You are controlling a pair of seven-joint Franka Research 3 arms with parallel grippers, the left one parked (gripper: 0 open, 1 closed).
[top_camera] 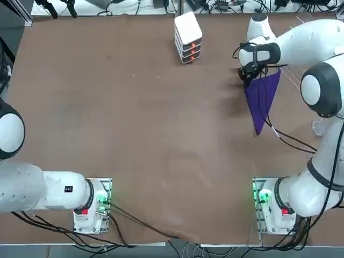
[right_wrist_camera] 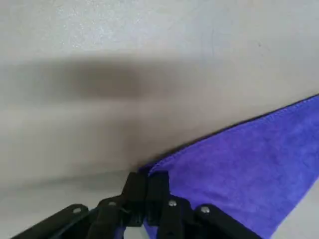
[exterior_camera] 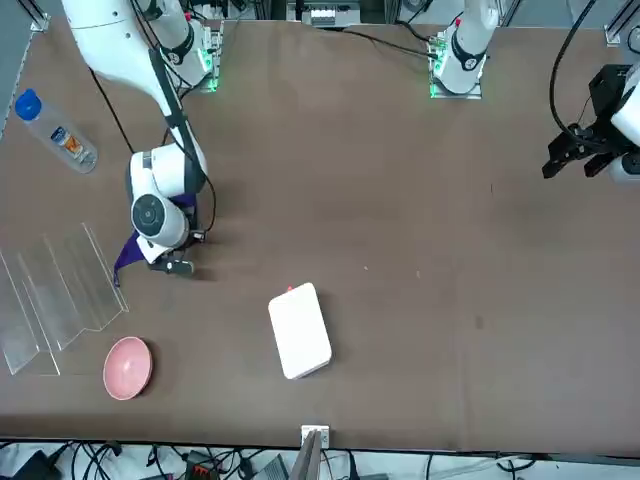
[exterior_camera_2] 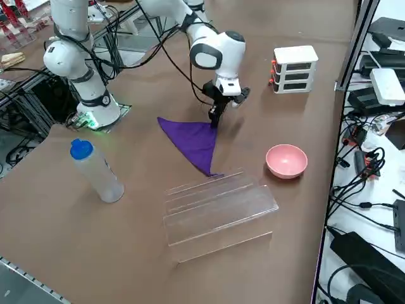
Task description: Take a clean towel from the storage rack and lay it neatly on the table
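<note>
In the right side view, a clear storage rack (exterior_camera_2: 221, 218) sits low, near the centre of the frame. Just beyond it, the purple towel (exterior_camera_2: 193, 144) lies slantwise, its upper edge pinched in the closed right gripper (exterior_camera_2: 215, 121), above centre on the brown table (exterior_camera_2: 304, 221).

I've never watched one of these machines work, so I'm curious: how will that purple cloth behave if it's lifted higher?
The towel will probably hang limp from the right gripper, though for now it lies on the table. It looks thin, so likely light. Pinched near one edge, it may swing or fold.
</note>
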